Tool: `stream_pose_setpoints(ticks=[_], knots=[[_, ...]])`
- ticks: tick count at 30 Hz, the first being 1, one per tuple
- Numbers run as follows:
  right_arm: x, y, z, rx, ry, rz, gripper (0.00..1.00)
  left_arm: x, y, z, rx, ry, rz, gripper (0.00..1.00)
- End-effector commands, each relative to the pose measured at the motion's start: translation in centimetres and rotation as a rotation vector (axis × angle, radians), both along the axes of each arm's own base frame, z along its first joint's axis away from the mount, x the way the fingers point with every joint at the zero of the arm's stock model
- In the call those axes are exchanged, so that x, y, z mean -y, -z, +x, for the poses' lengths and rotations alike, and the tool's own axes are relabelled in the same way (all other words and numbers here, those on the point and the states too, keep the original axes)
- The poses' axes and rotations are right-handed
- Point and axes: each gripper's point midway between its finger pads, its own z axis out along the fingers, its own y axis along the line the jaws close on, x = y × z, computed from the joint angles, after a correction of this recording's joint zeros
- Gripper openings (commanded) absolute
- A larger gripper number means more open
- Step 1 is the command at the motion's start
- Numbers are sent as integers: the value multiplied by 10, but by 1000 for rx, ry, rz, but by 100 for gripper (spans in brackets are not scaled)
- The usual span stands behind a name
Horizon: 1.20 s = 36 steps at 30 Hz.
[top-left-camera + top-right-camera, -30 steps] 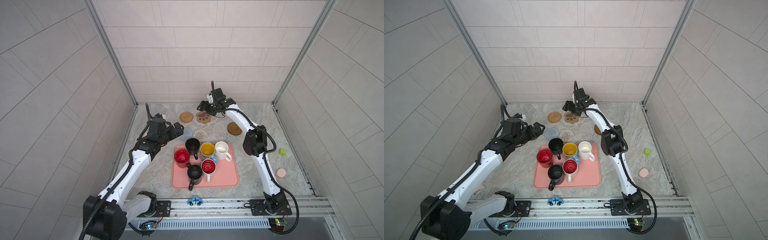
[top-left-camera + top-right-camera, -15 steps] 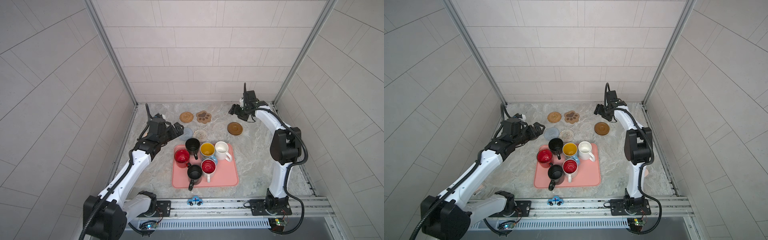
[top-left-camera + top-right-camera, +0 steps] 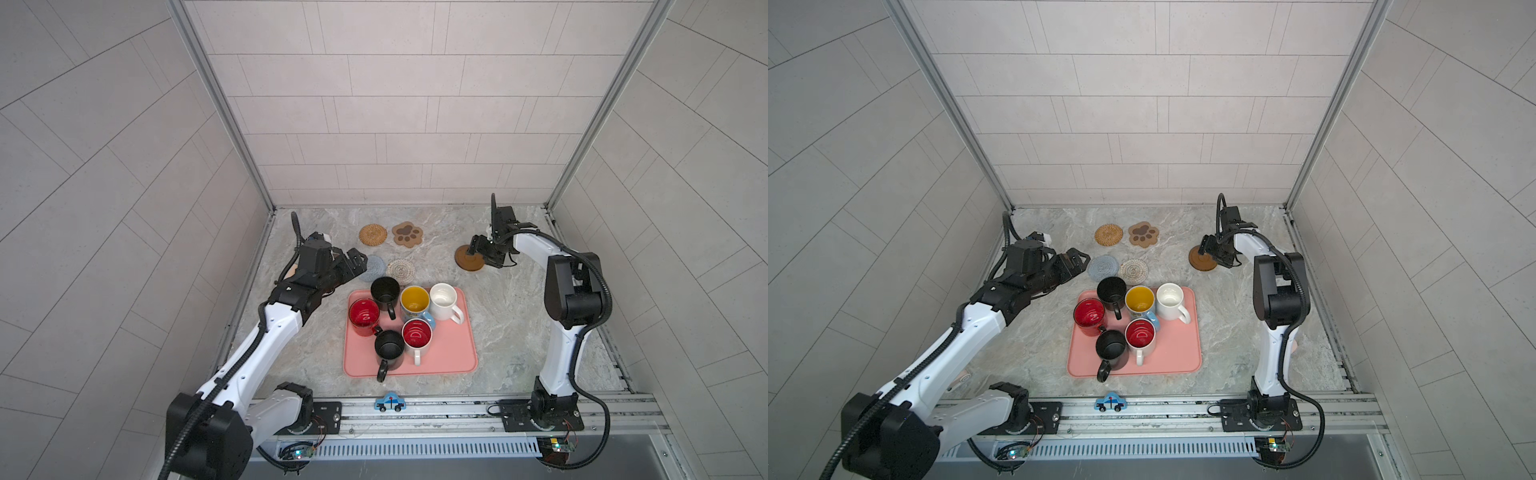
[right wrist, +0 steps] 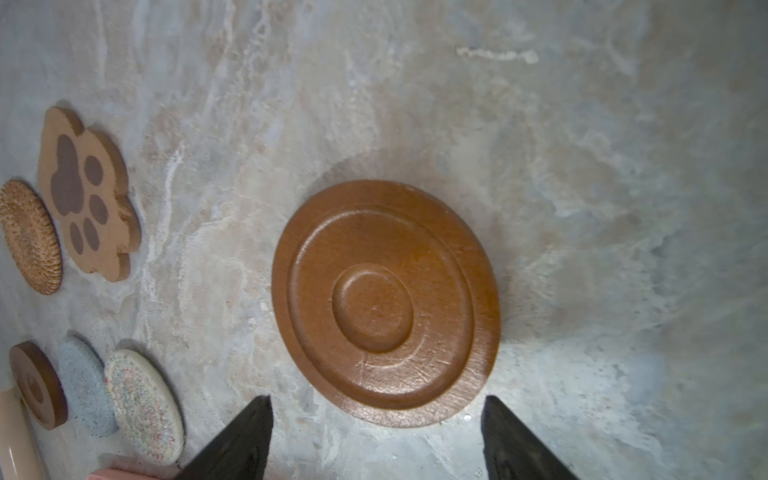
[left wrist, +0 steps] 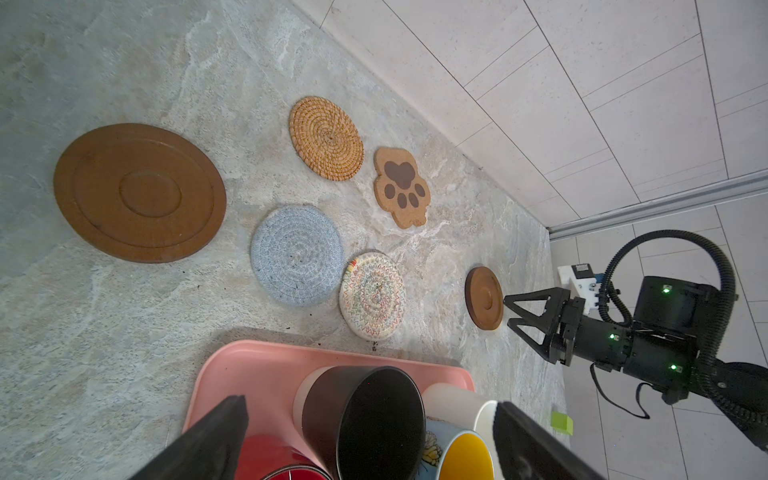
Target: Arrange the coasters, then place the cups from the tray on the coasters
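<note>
Near front edge, mid-worktop: tray with all six cups on it, none on a coaster yet. Just past the tray's far-left corner hovers the left end effector, jaws spread fully, holding nothing. The grey-blue crochet coaster and cream crochet coaster sit side by side there, touching or nearly so. One dark wooden round lies by the left edge, mostly hidden under the left arm in both top views. Toward the right edge, about level with the crochet pair, lies the second wooden round, flat, well apart from the rest. The right end effector is low and just beside it, jaws open wide, empty. The disc sits straight ahead of the tips, centred on the gap, on the side toward mid-worktop. It is round, so there is no long axis to line up. Right arm clearly nearer; likely its pick or nudge. Farthest, near the far edge: rattan coaster and paw coaster, just beside each other.
</note>
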Motion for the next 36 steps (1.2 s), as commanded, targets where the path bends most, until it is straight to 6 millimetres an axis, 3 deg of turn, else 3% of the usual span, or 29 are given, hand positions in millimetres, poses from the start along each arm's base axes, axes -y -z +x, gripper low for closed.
stream_pose_setpoints(ticks=[1,7,15,26,36], knots=[[5,-9,-1,35,40,9,80,0,-5,-1,19,-7,-14,100],[5,3,-8,21,77,31,78,2,-2,2,22,-3,-17,100],[6,14,-8,17,127,49,66,6,-1,8,19,7,-27,100],[3,24,-1,11,154,76,42,3,-2,5,22,-5,-24,100],[0,28,10,27,208,121,34,4,-2,5,20,-7,-29,100]])
